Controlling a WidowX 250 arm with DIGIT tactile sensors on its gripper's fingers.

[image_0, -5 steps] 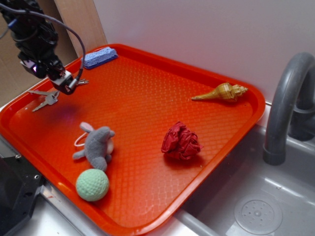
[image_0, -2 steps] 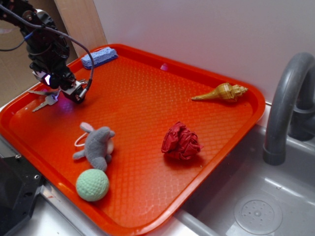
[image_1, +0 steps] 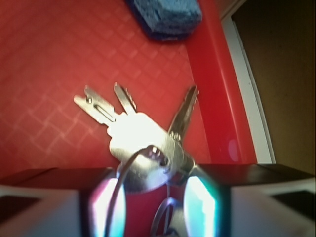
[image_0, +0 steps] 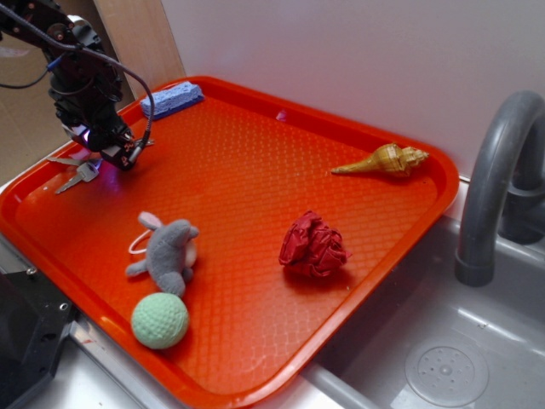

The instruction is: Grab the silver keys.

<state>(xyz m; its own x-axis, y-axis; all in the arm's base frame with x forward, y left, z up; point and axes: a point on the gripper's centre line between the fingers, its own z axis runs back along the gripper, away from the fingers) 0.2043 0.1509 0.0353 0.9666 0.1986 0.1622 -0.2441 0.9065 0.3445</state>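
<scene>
The silver keys [image_0: 77,175] lie splayed on the orange tray [image_0: 255,162] near its far left rim. My gripper [image_0: 119,158] is low over them, at their right end. In the wrist view the keys [image_1: 138,128] fan out ahead, and their heads and ring sit between my fingertips [image_1: 106,207]. My gripper [image_1: 155,207] stands open, one finger on each side of the key heads, with red tray [image_1: 49,49] showing in the gap. The keys rest flat on the tray.
A blue sponge [image_0: 173,99] lies at the tray's far corner, close behind the keys, and shows in the wrist view [image_1: 165,17]. A grey plush mouse [image_0: 166,256], green ball [image_0: 159,320], red crumpled ball [image_0: 313,244] and shell [image_0: 387,160] lie on the tray. Faucet [image_0: 494,170] and sink [image_0: 443,366] are at right.
My gripper came down toward the tray, swung right, then moved back left over the keys' right end. The keys have not moved.
</scene>
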